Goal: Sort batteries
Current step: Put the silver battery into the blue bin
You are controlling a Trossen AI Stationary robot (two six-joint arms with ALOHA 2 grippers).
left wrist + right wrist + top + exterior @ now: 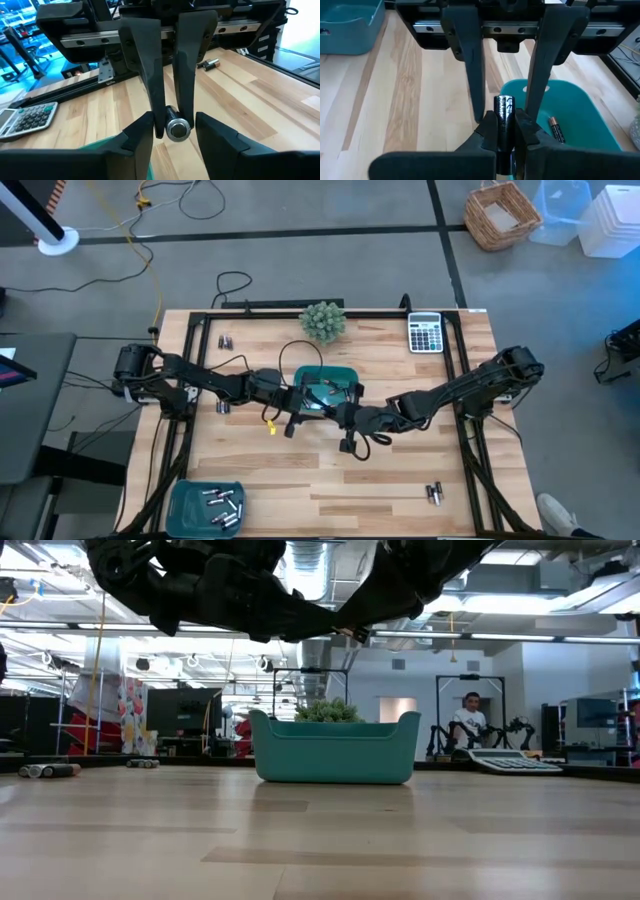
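Both grippers meet in the air just in front of the middle teal tray (325, 380). My right gripper (506, 132) is shut on a black battery (503, 112) with a silvery end (177, 128). My left gripper (174, 137) is open and faces it. Its fingers (472, 75) stand on either side of the battery's free end with a gap showing. One copper-and-black battery (556, 130) lies on the tray's floor. A second teal tray (207, 505) at the near left corner holds several batteries. My right gripper pinches the black battery between its two fingers (489, 131), by the end nearer its wrist. The battery lies along the fingers and sticks out forward past their tips (503, 102), toward the left gripper. It is lifted clear of the table and the tray.
Loose batteries lie at the far left (225, 340), the left (222, 407) and the near right (435, 493). A grey calculator (427, 332) and a small plant (323, 320) stand by the far edge. A person (470, 720) sits in the room behind.
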